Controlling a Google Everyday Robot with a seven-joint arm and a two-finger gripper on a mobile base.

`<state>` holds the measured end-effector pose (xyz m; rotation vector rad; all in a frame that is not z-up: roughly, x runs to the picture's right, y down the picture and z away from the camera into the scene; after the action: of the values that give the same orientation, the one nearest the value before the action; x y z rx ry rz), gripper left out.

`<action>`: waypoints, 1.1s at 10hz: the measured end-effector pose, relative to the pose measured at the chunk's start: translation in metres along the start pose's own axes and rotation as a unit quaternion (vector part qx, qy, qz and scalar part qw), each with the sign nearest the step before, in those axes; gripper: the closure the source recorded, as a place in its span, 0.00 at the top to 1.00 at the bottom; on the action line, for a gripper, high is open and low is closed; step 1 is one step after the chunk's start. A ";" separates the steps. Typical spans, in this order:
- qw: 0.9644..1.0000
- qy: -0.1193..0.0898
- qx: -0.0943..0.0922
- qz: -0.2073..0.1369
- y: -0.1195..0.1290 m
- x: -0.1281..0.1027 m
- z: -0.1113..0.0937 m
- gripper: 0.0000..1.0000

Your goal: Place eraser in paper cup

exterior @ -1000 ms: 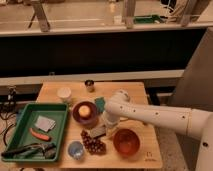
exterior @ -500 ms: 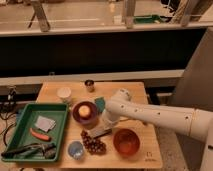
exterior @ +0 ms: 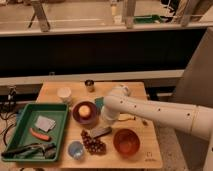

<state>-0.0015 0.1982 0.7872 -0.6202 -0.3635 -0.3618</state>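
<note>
Barely shifted, the jaws hang just behind the eraser [exterior: 100,132]

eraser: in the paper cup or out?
Out. The eraser lies flat on the table by the grapes, close to the gripper; the paper cup stands apart, back-left.

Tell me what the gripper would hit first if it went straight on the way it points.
Probably the eraser, lying on the table just below the gripper, beside the grapes. Depth is unclear, so it might meet bare table next to it instead.
</note>
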 end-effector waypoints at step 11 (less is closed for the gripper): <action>1.000 -0.015 -0.019 -0.013 0.009 -0.008 0.015 0.80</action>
<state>-0.0084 0.2160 0.7906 -0.6594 -0.3946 -0.3853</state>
